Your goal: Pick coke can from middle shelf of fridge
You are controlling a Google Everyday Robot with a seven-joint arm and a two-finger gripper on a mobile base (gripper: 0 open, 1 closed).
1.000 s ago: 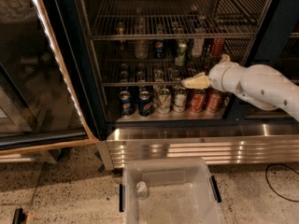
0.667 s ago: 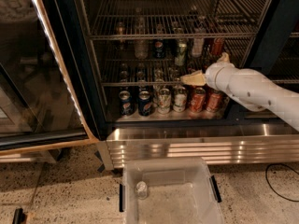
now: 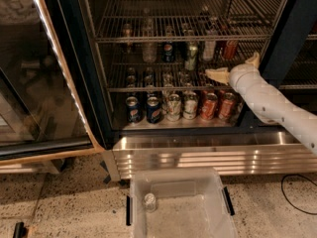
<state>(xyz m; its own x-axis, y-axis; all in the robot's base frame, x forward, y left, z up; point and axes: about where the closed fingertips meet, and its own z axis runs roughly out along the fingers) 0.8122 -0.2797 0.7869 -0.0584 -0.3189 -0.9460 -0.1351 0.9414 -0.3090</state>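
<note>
The fridge (image 3: 198,152) stands open. The middle shelf (image 3: 148,89) is a wire rack holding bottles and cans at its back. The coke can (image 3: 230,48), small and red, stands at the back right of that shelf, next to a white can (image 3: 209,48). My gripper (image 3: 232,64) is at the shelf's right end, just in front of and below the coke can, not touching it. Its cream fingers (image 3: 216,75) are spread wide and hold nothing. My white arm (image 3: 277,108) reaches in from the lower right.
On the fridge floor stand two blue Pepsi cans (image 3: 143,109), silver cans (image 3: 182,106) and orange-red cans (image 3: 218,106). The glass door (image 3: 44,83) hangs open at left. A clear plastic bin (image 3: 183,207) sits on the floor in front. A cable (image 3: 297,192) lies at right.
My gripper has stayed at the middle shelf's level and shifted right, toward the red can.
</note>
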